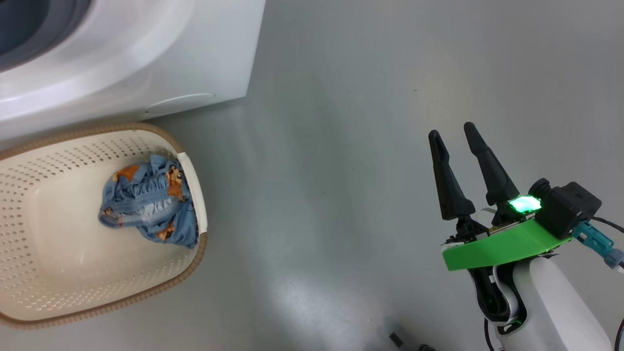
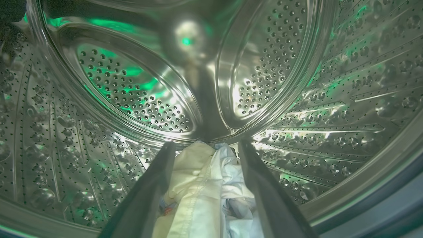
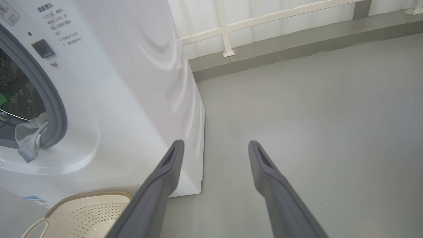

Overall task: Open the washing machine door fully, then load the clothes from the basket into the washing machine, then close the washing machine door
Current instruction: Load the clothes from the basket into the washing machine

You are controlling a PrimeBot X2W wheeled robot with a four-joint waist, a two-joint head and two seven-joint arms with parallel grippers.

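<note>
A: Left gripper (image 2: 205, 145)?
B: Bottom centre of the left wrist view. Your fingers stand wide, and a white-and-blue bundle (image 2: 201, 191) lies loose between them, not pinched. Behind it is the steel drum (image 2: 132, 99).
A: Right gripper (image 1: 452, 130)?
B: Lower right of the head view, fingers wide, holding nothing, over bare floor (image 1: 341, 146).
A: What's left?
B: One blue printed garment (image 1: 146, 200) in the basket (image 1: 197, 253), left of frame, bunched against its right wall. Beyond it is the washing machine (image 1: 146, 58), upper left. In the right wrist view a grey-blue scrap (image 3: 29, 142) hangs over the gasket (image 3: 56, 109) at the left edge.
A: Handling?
B: Light, soft, floppy, so it'll likely drape and trail. Pinch the thick gathered elastic mid-bundle, not a thin edge. I'd judge the hanging scrap could snag when you close up, so tuck it in.
</note>
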